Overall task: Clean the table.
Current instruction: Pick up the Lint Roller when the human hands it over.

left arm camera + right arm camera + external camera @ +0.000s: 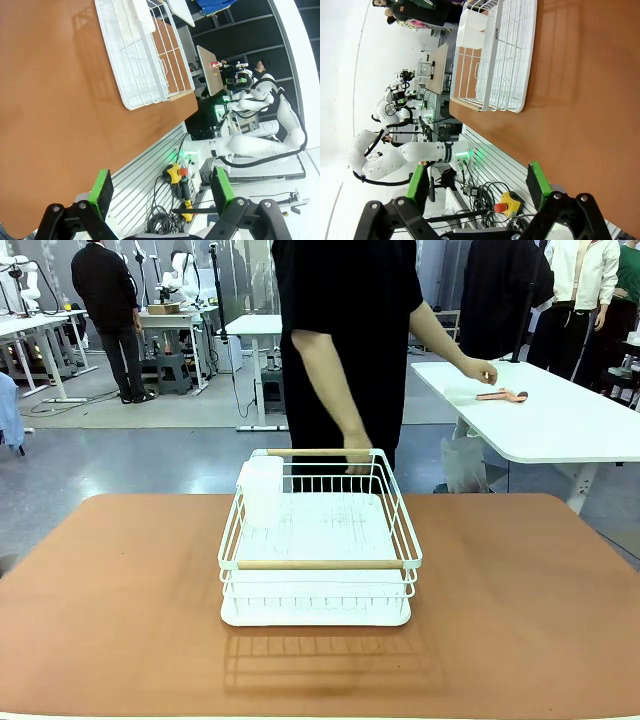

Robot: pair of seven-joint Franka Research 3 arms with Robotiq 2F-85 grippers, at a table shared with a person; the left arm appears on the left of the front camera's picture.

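**While the Rack Sits Mid-Table, Both Grippers Hang Open**

As seen from the front, the table [540, 620] spreads across the lower picture. A white wire rack [318, 540] stands at its middle, with a pale tub [262, 490] in the rack's far left corner. A person in black stands at the far side. The person's right arm hangs down, and the person's right hand [356, 454] is at the rack's far wooden handle; whether it grips cannot be told. The other arm stretches sideways to a white side table [570, 430], where the person's left hand [481, 370] is loosely curled near a pinkish tool [503, 395].

From the left wrist, the left gripper [161, 192] has its green pads spread wide with nothing between them. It is off the table's near edge, above cables and a yellow stop button [174, 172].

From the right wrist, the right gripper [477, 182] is likewise spread and empty, beside the table edge. The rack lies farther up, and a red stop button [503, 206] sits below.
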